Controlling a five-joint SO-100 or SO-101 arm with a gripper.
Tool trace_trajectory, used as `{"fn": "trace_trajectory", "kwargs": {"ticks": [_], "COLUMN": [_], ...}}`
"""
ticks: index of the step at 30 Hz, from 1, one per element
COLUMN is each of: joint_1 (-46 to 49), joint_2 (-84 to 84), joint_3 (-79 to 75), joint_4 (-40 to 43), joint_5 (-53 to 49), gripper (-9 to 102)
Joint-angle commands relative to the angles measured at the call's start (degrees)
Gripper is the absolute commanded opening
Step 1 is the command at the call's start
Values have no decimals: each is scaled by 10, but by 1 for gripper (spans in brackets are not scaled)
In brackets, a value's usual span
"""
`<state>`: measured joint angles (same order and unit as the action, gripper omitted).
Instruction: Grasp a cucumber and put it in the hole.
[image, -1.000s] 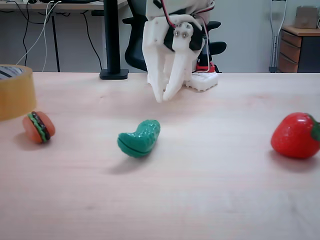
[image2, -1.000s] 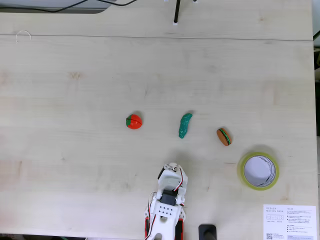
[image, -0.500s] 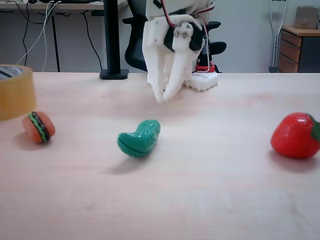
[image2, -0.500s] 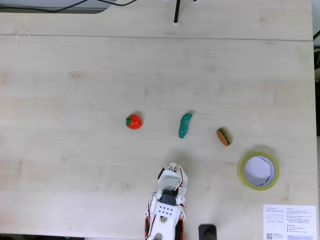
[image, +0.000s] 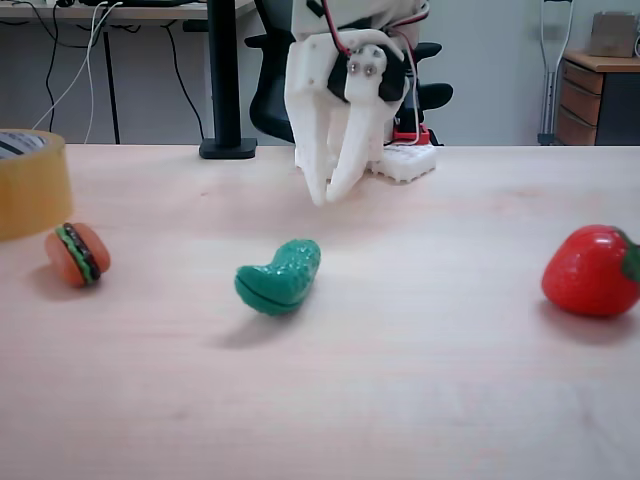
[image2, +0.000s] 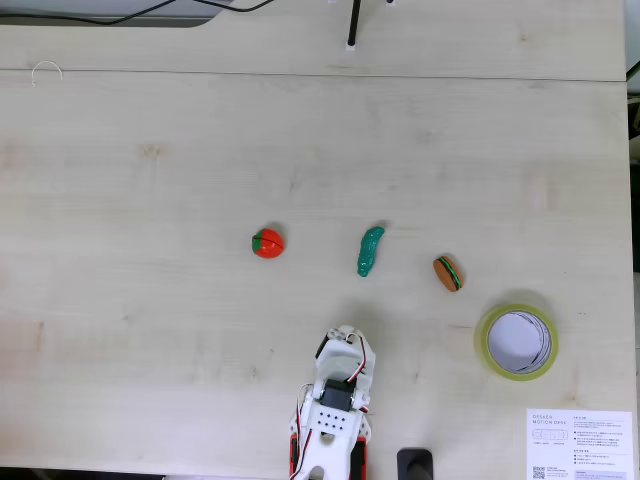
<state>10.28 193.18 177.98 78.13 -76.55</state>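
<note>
The dark-green cucumber (image: 278, 277) lies on the light wooden table, curved and on its side; from above, the cucumber (image2: 369, 250) sits near the table's middle. My white gripper (image: 325, 199) hangs above the table behind the cucumber, apart from it, fingertips pointing down and shut on nothing. In the view from above, the gripper (image2: 347, 334) is below the cucumber, by the arm's base. A yellowish tape roll (image2: 482, 342) lies flat at the lower right, its round hole facing up. The same tape roll (image: 30, 185) is at the left edge in the low view.
A toy burger (image: 78, 254) lies left of the cucumber and a red strawberry (image: 593, 271) at the right. From above, the burger (image2: 448, 273) is between cucumber and tape, and the strawberry (image2: 267, 243) is on the left. A printed card (image2: 578, 443) lies bottom right.
</note>
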Motion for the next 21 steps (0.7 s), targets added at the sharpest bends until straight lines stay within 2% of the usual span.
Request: {"fn": "trace_trajectory", "kwargs": {"ticks": [1, 17, 21], "joint_1": [2, 11, 10], "joint_2": [1, -11, -81], "joint_3": [-18, -247, -330], "joint_4": [-22, -50, -54], "joint_5": [-5, -1, -4], "gripper": [0, 2, 3]}}
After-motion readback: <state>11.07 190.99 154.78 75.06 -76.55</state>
